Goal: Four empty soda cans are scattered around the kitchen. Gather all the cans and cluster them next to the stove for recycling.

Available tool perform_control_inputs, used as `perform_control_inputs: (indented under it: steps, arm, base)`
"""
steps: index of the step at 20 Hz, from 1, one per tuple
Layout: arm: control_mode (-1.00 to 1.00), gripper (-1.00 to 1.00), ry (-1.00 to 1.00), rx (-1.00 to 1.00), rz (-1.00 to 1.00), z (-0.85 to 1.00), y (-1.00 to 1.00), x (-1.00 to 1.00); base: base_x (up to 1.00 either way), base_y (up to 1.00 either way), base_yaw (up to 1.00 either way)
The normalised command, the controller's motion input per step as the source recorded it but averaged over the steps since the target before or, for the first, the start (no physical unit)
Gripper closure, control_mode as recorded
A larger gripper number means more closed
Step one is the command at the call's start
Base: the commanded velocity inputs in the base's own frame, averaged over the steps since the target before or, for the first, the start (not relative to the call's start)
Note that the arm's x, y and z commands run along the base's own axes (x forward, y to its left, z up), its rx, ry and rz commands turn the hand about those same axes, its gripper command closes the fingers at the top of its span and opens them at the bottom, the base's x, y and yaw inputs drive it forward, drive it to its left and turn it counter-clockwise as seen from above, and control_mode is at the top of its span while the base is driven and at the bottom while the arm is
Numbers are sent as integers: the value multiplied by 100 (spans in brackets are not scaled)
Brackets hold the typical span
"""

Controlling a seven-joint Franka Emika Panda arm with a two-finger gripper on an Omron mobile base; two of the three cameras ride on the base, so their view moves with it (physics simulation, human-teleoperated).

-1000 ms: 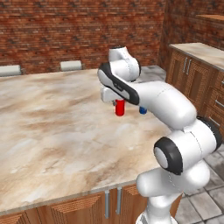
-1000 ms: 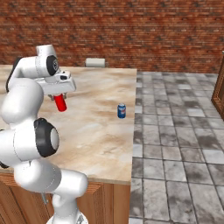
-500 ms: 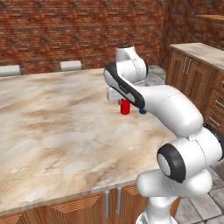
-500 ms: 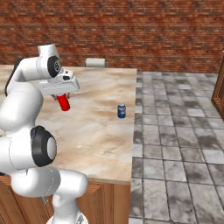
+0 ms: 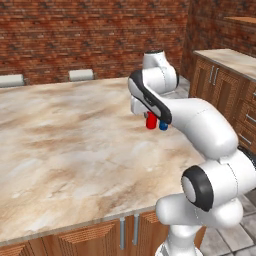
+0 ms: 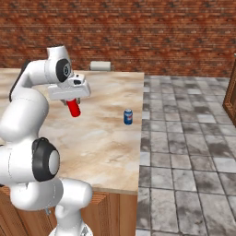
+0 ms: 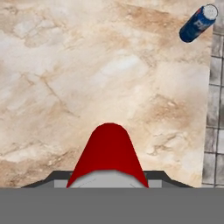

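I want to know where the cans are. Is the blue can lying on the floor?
No, the blue can stands upright on the marble counter near its edge, while the pincer holds the red can above it.

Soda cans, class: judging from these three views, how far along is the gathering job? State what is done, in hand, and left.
Done: one red soda can is lifted off the marble counter, gripped in the shut gripper. In hand: carrying it above the counter. Left: a blue can stands near the counter's edge, ungathered; no stove appears, so no cluster is visible yet.
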Motion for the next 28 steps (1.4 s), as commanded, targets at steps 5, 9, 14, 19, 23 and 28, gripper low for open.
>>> perform_control_inputs:
  steps: [5, 9, 14, 19, 23, 28]
  arm:
    - [-100, 100, -1, 2, 0, 6, -33, -3]
    - [-100, 100, -1, 2, 0, 1, -27, -6]
    - [-100, 100, 0, 0, 0, 0, -15, -6]
    - [-100, 100, 0, 0, 0, 0, -16, -9]
    - [-100, 100, 0, 0, 0, 0, -11, -5]
    - [100, 100, 0, 0, 0, 0, -6, -1]
  base:
    - [0, 0, 0]
    - [0, 0, 0]
    - [0, 0, 0]
    - [0, 0, 0]
    - [0, 0, 0]
    - [0, -1, 0]
